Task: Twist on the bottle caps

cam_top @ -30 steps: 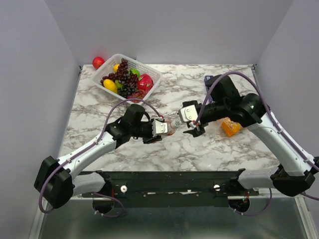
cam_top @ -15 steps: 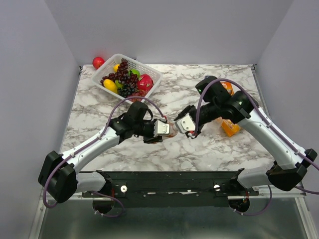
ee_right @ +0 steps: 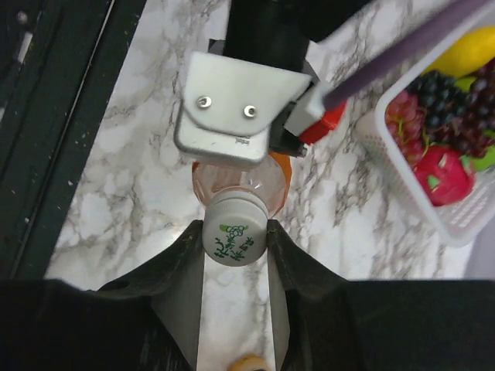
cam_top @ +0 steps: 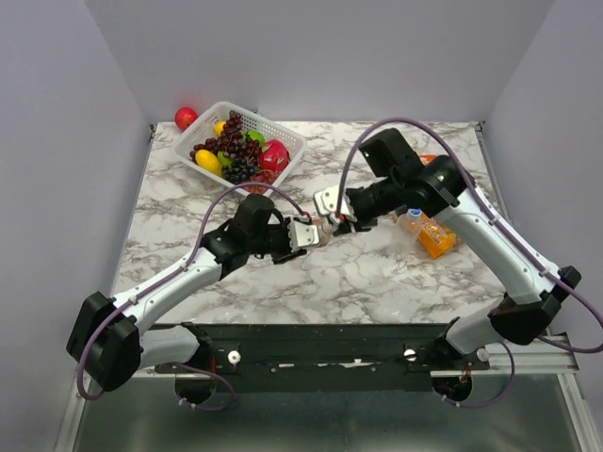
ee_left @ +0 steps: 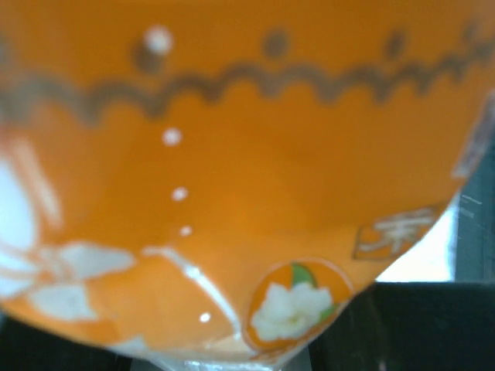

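Observation:
My left gripper is shut on a small orange bottle at the table's middle. Its orange label fills the left wrist view, which hides the fingers. In the right wrist view the bottle points neck-first at the camera, with a white cap with a green print on its neck. My right gripper has both fingers pressed on the cap's sides. In the top view the right gripper meets the bottle from the right. A clear bottle with a blue cap stands further right.
A white basket of fruit stands at the back left, also seen in the right wrist view as a basket. A red ball lies behind it. An orange item lies beside the clear bottle, under the right arm.
The right arm moved slightly at the held bottle and its jaws narrowed onto the white cap. The left gripper kept its hold on the bottle and shifted only slightly.

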`<state>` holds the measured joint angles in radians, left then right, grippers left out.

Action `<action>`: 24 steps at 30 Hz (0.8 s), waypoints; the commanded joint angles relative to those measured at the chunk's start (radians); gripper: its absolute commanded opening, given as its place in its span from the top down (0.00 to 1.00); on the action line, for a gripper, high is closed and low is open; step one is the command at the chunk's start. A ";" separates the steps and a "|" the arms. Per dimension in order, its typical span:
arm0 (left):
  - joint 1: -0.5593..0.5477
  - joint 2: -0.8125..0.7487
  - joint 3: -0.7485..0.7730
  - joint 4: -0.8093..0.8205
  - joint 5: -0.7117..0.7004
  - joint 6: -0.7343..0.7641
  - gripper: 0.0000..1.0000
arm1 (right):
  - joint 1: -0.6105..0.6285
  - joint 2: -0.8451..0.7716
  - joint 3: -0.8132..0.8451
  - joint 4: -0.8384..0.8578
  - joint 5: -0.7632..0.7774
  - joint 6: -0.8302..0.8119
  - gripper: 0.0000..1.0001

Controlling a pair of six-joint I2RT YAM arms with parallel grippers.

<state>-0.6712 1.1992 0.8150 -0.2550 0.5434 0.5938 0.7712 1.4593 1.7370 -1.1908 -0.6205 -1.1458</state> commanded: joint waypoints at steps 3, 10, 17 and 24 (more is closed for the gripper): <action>-0.057 -0.076 -0.086 0.425 -0.598 -0.155 1.00 | -0.016 0.197 0.203 0.099 0.059 0.575 0.92; -0.152 -0.072 -0.148 0.632 -0.893 0.096 1.00 | -0.156 0.369 0.247 0.086 -0.152 1.240 1.00; -0.169 -0.064 -0.185 0.463 -0.867 0.144 1.00 | -0.193 0.415 0.405 0.096 -0.214 1.114 0.62; -0.154 -0.121 -0.159 0.108 -0.545 0.032 1.00 | -0.216 0.210 0.371 0.103 -0.125 0.606 0.39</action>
<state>-0.8253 1.1210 0.6186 0.0566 -0.2466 0.6621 0.5632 1.8511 2.1571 -1.1294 -0.7471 -0.2298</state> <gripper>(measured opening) 0.456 0.606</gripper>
